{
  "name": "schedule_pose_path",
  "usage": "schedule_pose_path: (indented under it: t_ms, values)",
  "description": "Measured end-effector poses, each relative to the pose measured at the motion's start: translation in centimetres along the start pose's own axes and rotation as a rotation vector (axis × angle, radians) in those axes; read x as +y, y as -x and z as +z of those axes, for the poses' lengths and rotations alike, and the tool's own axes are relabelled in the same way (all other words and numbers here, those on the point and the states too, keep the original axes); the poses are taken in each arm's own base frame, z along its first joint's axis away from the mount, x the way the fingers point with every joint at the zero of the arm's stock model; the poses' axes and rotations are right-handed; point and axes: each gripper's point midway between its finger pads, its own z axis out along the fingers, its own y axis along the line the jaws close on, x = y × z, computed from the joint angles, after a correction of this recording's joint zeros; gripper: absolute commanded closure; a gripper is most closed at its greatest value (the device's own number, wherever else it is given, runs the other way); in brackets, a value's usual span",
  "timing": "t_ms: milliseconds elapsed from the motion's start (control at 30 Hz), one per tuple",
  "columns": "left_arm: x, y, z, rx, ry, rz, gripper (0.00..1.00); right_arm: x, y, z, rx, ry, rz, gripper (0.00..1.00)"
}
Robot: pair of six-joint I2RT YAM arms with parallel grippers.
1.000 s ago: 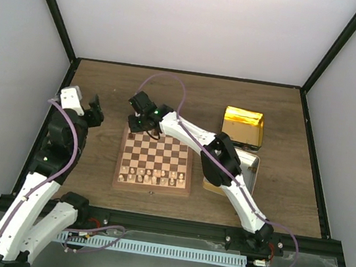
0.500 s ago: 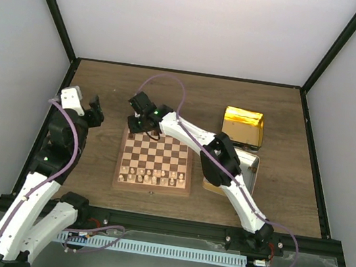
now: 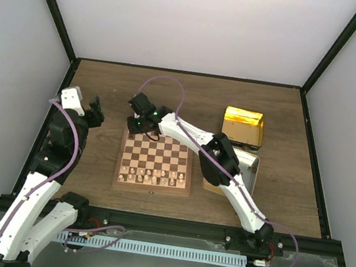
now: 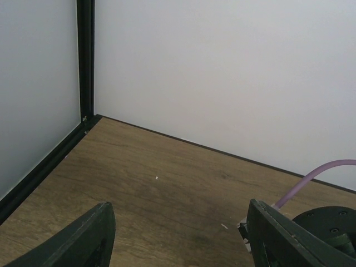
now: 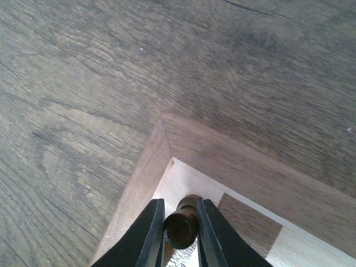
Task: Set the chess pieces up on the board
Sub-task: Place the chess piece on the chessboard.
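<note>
Top view: one board (image 3: 155,163) mid-surface (image 3: 190,95), with pale chessmen (image 3: 149,172) in two rows along its near edge. Right end effector (image 3: 141,123) is at its far-left corner.
Left wrist: left end effector (image 4: 179,222) spread wide, holding nothing.
Right wrist: fingers pinch one dark chess piece (image 5: 181,227) over the corner light square, long axis on end, round top facing the camera.

Gold tin (image 3: 242,127) toward the right of the wooden table (image 3: 289,189)
</note>
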Motion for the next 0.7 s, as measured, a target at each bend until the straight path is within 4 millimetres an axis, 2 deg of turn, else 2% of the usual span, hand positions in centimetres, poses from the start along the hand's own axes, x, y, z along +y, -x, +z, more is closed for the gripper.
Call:
schedule_pose_path:
  t_ms: [167, 400, 700]
  values:
    - [0.0, 0.01, -0.01, 0.0, 0.0, 0.0, 0.33, 0.42, 0.29, -0.01, -0.01, 0.021, -0.001, 0.81]
    - [0.0, 0.02, -0.02, -0.001, 0.0, -0.001, 0.33, 0.52, 0.44, -0.01, -0.016, 0.025, 0.008, 0.68]
    - [0.0, 0.03, -0.04, -0.001, -0.001, -0.004, 0.33, 0.73, 0.37, -0.03, -0.011, 0.037, 0.009, 0.64]
